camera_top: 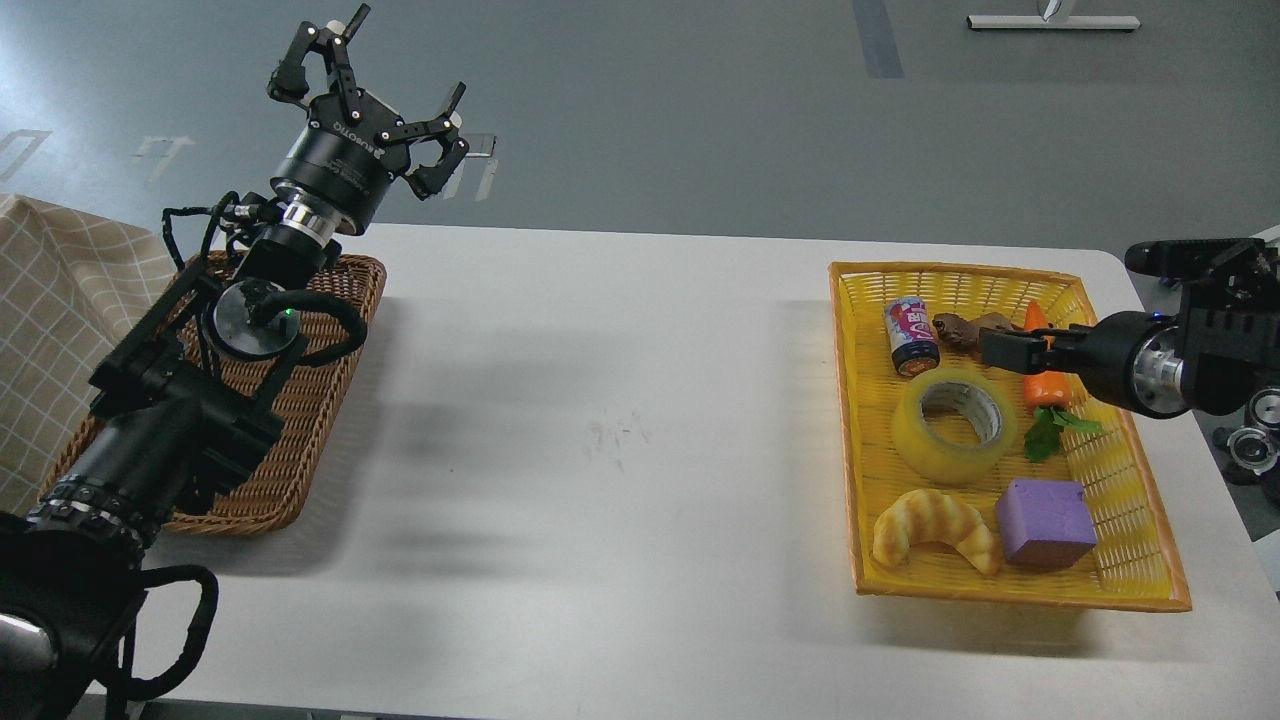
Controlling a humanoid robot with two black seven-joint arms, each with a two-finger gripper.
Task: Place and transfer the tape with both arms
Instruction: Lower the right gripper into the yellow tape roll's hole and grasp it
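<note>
In the yellow basket (1150,560) on the white worktop (600,450), the tape (955,425) lies flat, just beyond the croissant (935,530) and purple block (1045,522). The right hand (990,348) hovers just behind the tape; its grip cannot be told. The pick-up looks not yet begun: it must drop onto the roll. Far left of the tape, the left hand (385,95) stands spread and empty.

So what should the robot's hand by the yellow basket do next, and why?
Probably move the right gripper a little nearer and down over the tape. The roll lies flat in the yellow basket, not yet held, and the gripper hovers just beyond it, above the carrot.
</note>
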